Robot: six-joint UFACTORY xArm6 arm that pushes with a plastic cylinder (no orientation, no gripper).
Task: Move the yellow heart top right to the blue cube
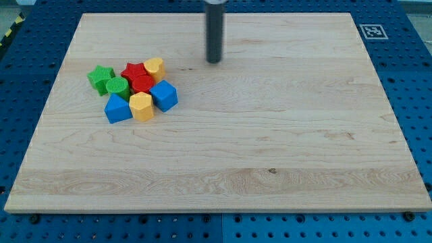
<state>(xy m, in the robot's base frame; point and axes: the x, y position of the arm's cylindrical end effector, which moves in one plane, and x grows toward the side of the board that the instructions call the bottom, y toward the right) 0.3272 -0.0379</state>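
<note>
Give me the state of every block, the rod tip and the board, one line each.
my tip: touching nothing, up-right of the cluster
yellow heart: against red star
blue cube: cluster's right edge
yellow hexagon: between both blues
wooden board: flat

a pale wooden board [283,135] spreads below and to both sides of my tip, resting on a blue perforated table [412,61] that frames it all round, with a black-and-white marker tag [372,31] at the board's corner far to my tip's right.
</note>
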